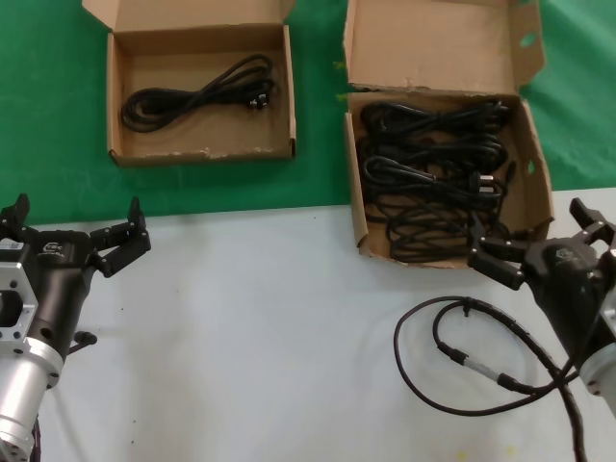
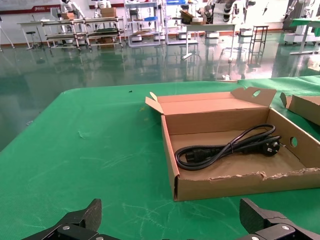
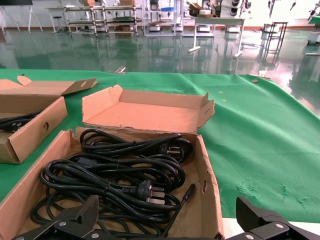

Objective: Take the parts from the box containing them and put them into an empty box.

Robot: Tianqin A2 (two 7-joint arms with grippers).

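Note:
Several black power cords (image 1: 433, 178) lie coiled in the larger cardboard box (image 1: 354, 212) at the back right; they also show in the right wrist view (image 3: 115, 175). The smaller box (image 1: 202, 152) at the back left holds one cord (image 1: 197, 96), also seen in the left wrist view (image 2: 225, 147) behind the frayed front rim (image 2: 240, 182). My right gripper (image 1: 539, 236) is open and empty at the larger box's near right corner (image 3: 210, 200). My left gripper (image 1: 77, 226) is open and empty over the white table, in front and to the left of the smaller box.
A thin black looped cable with a silver connector (image 1: 462, 361) lies on the white table (image 1: 260, 337) by the right arm. The smaller box stands on a green cloth (image 1: 318, 183), the larger one partly on the cloth and partly on the white table. Their flaps stand open at the back.

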